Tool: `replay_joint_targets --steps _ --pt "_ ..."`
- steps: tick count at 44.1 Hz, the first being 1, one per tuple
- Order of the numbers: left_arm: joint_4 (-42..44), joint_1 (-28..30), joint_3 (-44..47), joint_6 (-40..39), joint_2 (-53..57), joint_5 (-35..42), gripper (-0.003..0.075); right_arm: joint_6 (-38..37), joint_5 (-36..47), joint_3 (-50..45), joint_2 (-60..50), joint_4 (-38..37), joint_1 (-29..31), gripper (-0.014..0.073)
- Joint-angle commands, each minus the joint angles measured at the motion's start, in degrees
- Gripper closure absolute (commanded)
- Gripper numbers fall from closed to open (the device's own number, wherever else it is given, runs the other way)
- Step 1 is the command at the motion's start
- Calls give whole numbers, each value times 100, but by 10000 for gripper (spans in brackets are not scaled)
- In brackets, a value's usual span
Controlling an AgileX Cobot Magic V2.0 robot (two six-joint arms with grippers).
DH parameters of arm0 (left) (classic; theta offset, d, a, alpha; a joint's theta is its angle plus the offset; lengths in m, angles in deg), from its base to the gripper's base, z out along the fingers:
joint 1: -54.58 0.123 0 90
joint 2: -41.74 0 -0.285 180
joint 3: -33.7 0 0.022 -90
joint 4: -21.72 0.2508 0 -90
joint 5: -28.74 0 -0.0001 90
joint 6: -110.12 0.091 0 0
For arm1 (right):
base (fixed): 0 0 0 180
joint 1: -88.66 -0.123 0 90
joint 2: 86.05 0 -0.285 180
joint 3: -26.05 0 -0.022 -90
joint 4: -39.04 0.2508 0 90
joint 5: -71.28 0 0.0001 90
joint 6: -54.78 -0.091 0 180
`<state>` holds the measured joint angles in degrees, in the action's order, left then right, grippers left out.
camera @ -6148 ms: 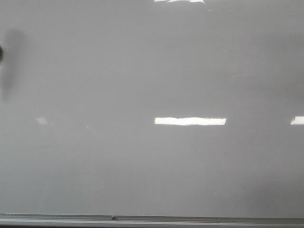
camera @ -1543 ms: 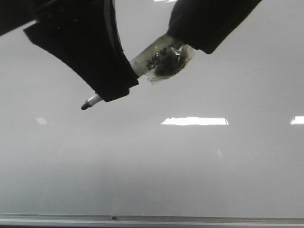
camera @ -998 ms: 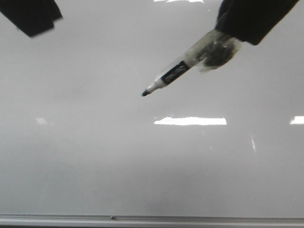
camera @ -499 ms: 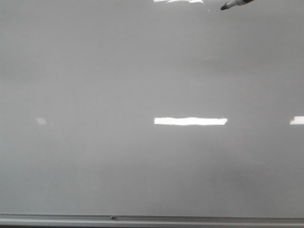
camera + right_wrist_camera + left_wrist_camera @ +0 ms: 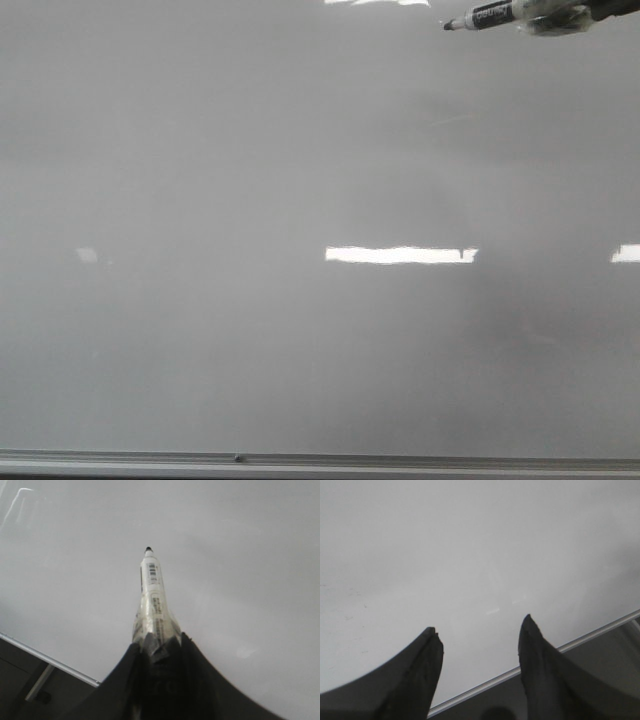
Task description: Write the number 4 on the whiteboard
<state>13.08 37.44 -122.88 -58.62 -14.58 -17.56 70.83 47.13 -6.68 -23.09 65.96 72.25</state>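
Looking from left to right, we see our left claw (image 5: 480, 635) first. Its two fingers (image 5: 427, 650) stand apart with nothing between them, so it is let go. It hangs over the board (image 5: 470, 555), close to the rail (image 5: 580, 640), and it does not show in the front view.

The board (image 5: 300, 150) has no black line on it yet. We see only bright light spots, so the 4 is not there at all.

On the right, our right claw (image 5: 160, 642) is squeezed tight on the pen (image 5: 152, 595). The cap is off and the tip (image 5: 148, 549) points at the board. In the front view the pen (image 5: 505, 14) lies almost flat at the top edge.

What could go wrong? We think the pen sits very high, so a 4 begun here may run off the top. If we press too softly, the line may skip. If we press too hard, the pen may slip in the claw and the strokes may go crooked. We cannot tell if the tip touches the board now.
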Motion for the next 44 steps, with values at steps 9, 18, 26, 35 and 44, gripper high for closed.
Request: replay_joint_targets --steps 9,18,26,35,44 --pt "-105 17 -155 -54 22 489 388 166 864 436 440 145 -4 655" --pt "-105 17 -155 -54 22 489 388 166 940 822 855 145 -4 655" --pt "-105 17 -155 -54 22 489 388 171 1167 1060 1204 28 -4 655" --pt "-105 17 -155 -54 22 489 388 210 1283 1261 1569 16 -4 655" --pt "-105 17 -155 -54 22 489 388 254 1404 1261 1798 11 -4 655"
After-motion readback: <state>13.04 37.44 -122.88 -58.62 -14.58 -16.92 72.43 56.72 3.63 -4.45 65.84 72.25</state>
